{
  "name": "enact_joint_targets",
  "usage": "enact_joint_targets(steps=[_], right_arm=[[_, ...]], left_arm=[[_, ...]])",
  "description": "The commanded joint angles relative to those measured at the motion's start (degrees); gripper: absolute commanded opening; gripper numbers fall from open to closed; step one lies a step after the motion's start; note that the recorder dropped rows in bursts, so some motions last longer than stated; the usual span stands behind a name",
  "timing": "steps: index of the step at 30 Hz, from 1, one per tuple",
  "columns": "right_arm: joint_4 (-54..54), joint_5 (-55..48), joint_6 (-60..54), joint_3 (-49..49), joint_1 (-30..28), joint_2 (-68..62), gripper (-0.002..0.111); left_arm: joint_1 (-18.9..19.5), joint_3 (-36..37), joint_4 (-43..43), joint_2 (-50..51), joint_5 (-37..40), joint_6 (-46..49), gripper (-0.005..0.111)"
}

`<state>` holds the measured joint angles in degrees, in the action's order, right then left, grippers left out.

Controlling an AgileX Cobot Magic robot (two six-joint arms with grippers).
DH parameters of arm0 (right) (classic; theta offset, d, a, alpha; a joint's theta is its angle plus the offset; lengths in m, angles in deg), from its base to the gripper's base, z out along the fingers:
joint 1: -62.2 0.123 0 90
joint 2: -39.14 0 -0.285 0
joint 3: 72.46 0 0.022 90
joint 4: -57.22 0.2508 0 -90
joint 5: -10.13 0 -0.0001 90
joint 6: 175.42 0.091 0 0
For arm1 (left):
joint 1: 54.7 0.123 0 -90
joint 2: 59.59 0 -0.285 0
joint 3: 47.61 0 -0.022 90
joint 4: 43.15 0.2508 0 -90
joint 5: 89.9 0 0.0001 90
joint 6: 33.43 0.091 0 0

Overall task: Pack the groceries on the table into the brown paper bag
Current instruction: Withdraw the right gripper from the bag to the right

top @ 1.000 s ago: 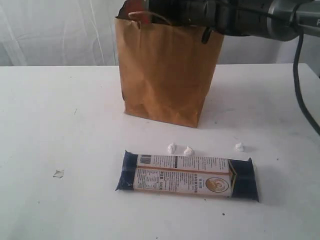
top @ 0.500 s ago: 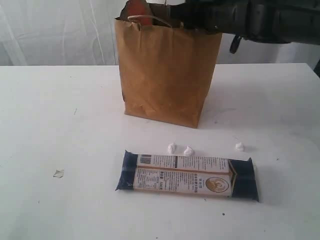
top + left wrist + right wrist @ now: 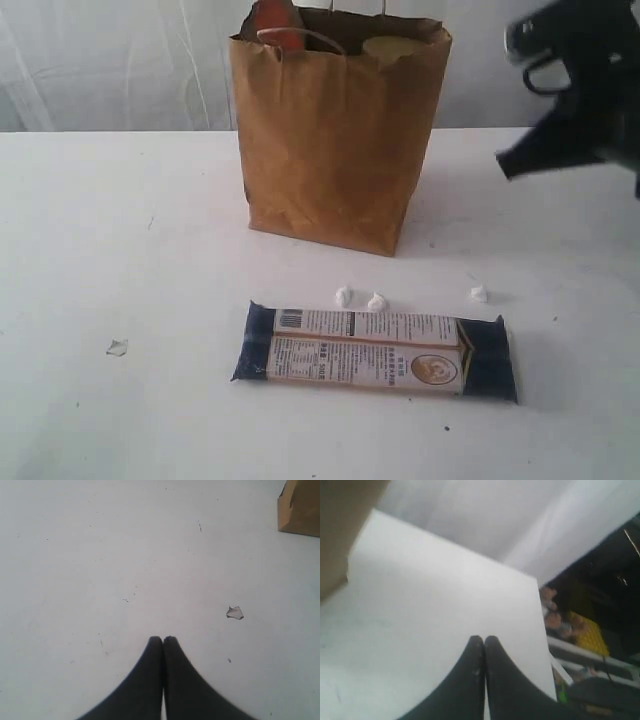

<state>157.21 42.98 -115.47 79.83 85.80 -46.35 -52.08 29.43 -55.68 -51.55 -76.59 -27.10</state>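
I'm holding the right claw clenched and empty over the desk, at 3 o'clock of the brown paper bag. The long dark-blue-and-white packet is lying at that claw's 7 o'clock, well apart. My left claw is also sitting clenched, empty.

Upright toward the rear of the white table: tall brown paper bag, sides creased, mouth open. Peeking out at its top: a mustard-yellow lid and a red-orange edge, otherwise hidden. Flat in front of the bag, well apart from it, lying crosswise: long dark-blue-and-white packet, printed label facing up, dark-blue ends.
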Motion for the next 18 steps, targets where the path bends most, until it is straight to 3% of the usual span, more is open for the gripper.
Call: enact_joint_targets(steps=[1,4,6,9,15,18], right_arm=[[-0.04,3.50,-2.22,-10.89,-0.06,1.08,0.000],[-0.04,-0.36,-0.08,-16.18,0.04,1.62,0.000],[-0.04,-2.60,10.92,-16.89,0.04,3.05,0.000],[-0.04,-6.51,36.12,-16.89,0.04,6.51,0.000],[-0.04,-14.72,101.18,-16.98,-0.22,13.25,0.000],[-16.50,-12.11,123.83,-16.98,-0.22,16.00,0.000]], left_arm=[[0.10,0.17,-0.59,-0.25,0.11,-0.06,0.000],[0.10,0.17,-0.46,-0.25,0.21,-0.06,0.000],[0.10,0.17,-0.46,-0.25,0.21,-0.06,0.000],[0.10,0.17,-0.46,-0.25,0.21,-0.06,0.000],[0.10,0.17,-0.31,-0.25,0.14,-0.06,0.000],[0.10,0.17,-0.31,-0.25,0.14,-0.06,0.000]])
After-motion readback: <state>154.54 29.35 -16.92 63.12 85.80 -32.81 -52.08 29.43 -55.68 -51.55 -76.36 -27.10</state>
